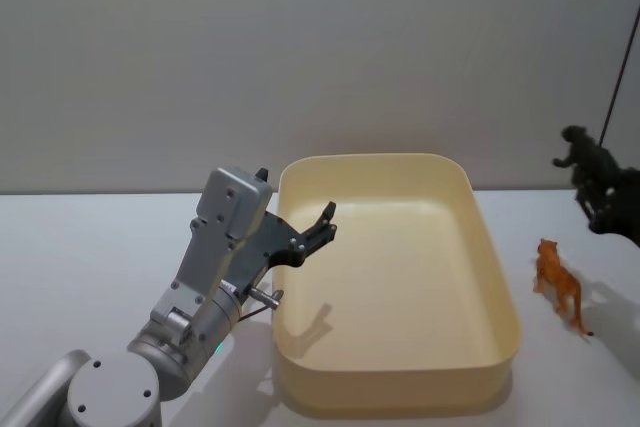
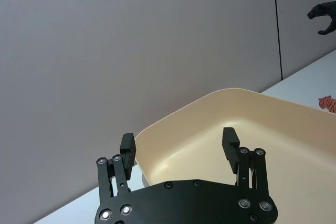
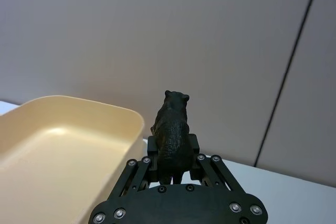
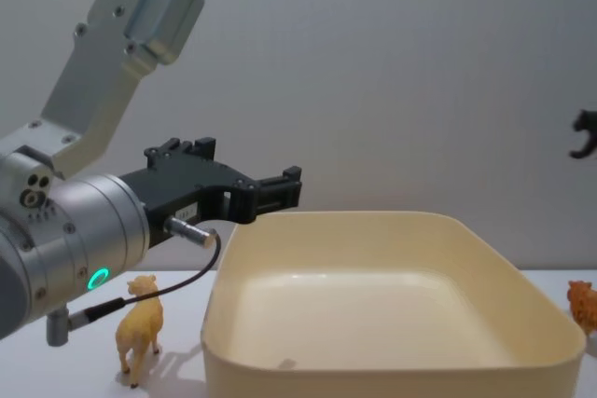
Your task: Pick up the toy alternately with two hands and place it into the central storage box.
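The cream-yellow storage box point(image 1: 376, 160) stands in the middle of the table. My left gripper point(image 1: 322, 224) hovers open over the box's left rim, with nothing between its fingers point(image 2: 127, 145). At the far right my right gripper point(image 1: 606, 203) is raised above the table, to the right of the box. It is shut on a black toy animal point(image 3: 172, 123), which stands up out of its jaws. The chest view has the black toy point(image 4: 586, 132) high at the right edge, beyond the box point(image 4: 373, 370).
An orange tiger toy point(image 1: 558, 285) stands on the table to the right of the box. A yellow toy animal point(image 4: 140, 325) stands to the left of the box, beneath my left arm. A plain grey wall runs behind the table.
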Controlling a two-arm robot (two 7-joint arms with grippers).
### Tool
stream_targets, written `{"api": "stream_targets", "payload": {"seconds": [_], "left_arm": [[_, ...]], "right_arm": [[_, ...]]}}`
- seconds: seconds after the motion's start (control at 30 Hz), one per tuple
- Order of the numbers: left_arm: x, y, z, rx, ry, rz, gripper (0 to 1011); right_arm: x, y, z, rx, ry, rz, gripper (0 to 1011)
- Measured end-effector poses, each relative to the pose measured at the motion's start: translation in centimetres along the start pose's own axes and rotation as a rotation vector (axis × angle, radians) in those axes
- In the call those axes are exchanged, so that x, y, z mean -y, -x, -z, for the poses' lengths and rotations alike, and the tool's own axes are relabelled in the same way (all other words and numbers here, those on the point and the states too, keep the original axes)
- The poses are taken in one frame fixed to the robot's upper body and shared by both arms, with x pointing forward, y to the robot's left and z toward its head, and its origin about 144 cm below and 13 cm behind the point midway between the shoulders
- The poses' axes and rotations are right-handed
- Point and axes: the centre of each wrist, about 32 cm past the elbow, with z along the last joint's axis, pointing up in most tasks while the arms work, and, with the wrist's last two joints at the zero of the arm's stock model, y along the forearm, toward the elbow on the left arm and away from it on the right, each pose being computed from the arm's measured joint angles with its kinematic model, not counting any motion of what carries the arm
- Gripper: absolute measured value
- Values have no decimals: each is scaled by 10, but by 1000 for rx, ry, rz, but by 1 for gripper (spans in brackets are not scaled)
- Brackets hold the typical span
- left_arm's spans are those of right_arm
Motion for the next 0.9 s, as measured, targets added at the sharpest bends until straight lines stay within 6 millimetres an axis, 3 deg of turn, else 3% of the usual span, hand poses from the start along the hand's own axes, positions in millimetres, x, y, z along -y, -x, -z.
{"api": "stream_targets", "payload": {"seconds": [0.4, 0.73, 0.9], "left_arm": [[0, 0, 0, 0, 0, 0, 1001], [0, 0, 0, 0, 0, 0, 1001], [0, 0, 0, 0, 0, 0, 1001]], "right_arm": [[-25, 19, -7, -18, 59, -171, 288], [-57, 46, -3, -43, 133, -294, 290], [-69, 56, -1, -50, 156, -324, 448]]}}
